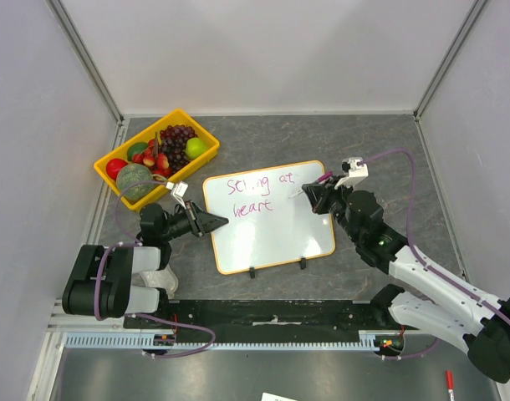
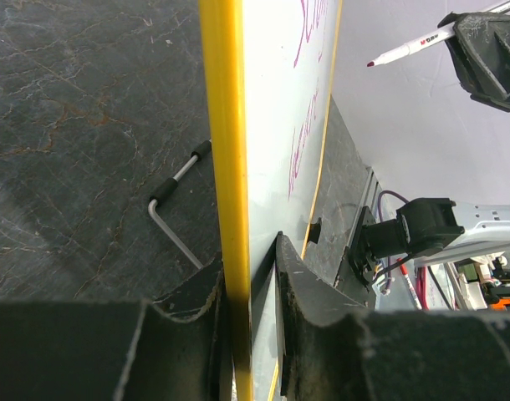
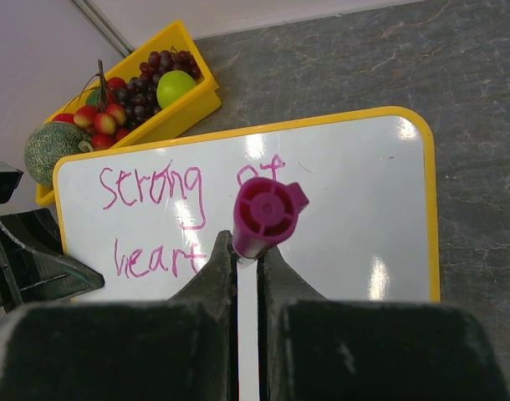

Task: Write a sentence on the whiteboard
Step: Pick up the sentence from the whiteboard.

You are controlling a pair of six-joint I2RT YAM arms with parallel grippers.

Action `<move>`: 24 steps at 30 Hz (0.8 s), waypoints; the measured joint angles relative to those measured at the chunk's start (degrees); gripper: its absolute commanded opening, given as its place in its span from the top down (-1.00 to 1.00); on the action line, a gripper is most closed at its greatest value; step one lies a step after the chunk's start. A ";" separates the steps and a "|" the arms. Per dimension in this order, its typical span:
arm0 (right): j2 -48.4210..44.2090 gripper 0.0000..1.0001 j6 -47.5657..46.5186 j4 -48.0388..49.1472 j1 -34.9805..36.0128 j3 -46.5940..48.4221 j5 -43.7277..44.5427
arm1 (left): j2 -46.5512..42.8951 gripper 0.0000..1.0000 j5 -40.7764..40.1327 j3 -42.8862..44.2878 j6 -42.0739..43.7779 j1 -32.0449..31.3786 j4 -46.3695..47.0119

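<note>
The whiteboard (image 1: pixel 276 238) stands tilted at the table's middle, with a yellow frame and two black clip feet. The sentence (image 1: pixel 259 192) reads "Strong at / heart" in magenta. My left gripper (image 1: pixel 215 222) is shut on the board's left edge. In the left wrist view the yellow frame (image 2: pixel 226 150) runs between its jaws (image 2: pixel 248 251). My right gripper (image 1: pixel 315 194) is shut on a white marker (image 1: pixel 301 192) with a magenta end (image 3: pixel 266 213). Its tip sits just right of "heart", slightly off the surface as seen in the left wrist view (image 2: pixel 405 52). The board (image 3: pixel 355 192) and writing (image 3: pixel 150 188) show below it.
A yellow fruit tray (image 1: pixel 200 125) with grapes, apples, strawberries and a melon stands at the back left, close to the board's top-left corner; it also shows in the right wrist view (image 3: pixel 184 109). A wire stand (image 2: pixel 175 200) props the board behind. A red marker (image 1: pixel 449 383) lies off the table, front right.
</note>
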 measured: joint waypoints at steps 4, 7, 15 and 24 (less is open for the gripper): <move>-0.15 1.00 -0.02 -0.24 -0.13 -0.17 0.00 | 0.00 0.96 0.00 0.00 0.00 0.00 0.00; -0.44 1.00 -0.17 -0.57 -0.15 -0.20 0.07 | 0.02 0.96 0.00 0.00 0.00 0.00 0.02; -1.05 1.00 -0.90 -0.90 -0.15 -0.20 0.28 | 0.02 0.96 0.00 -0.02 0.00 0.00 0.04; 1.25 1.00 -1.57 -0.79 -0.15 0.28 0.42 | 0.02 0.96 0.02 0.00 0.00 0.00 0.04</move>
